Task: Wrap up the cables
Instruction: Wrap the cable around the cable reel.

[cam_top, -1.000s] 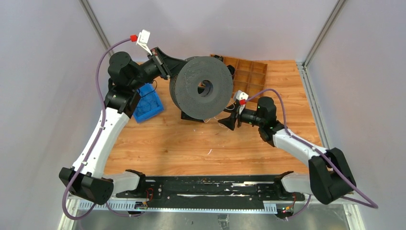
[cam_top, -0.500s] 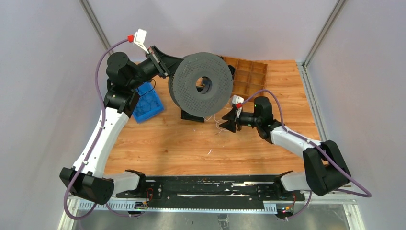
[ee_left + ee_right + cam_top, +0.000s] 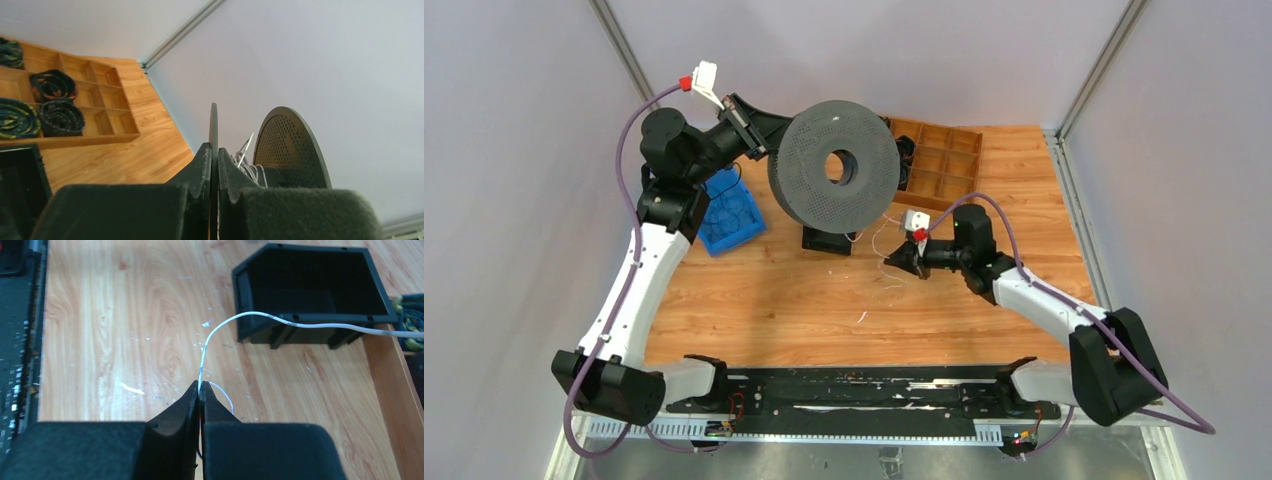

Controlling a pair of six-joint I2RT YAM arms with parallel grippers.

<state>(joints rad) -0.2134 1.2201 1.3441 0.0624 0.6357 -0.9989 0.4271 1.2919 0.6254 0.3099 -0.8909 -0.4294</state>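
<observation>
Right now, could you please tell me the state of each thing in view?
left gripper: shut on the spool's flange.
right gripper: shut on the cable.
spool: held up, tilted.
cable: pinched, trailing in a loose curve.
black bin: empty.
wooden tray: some compartments hold coiled bundles.
blue bin: holds thin blue wires.

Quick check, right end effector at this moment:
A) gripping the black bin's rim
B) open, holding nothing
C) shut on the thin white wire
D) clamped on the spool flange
C: in the right wrist view the right end effector has its fingertips closed on the white wire, which arcs off toward the black bin; the spool is in the left end effector.
</observation>
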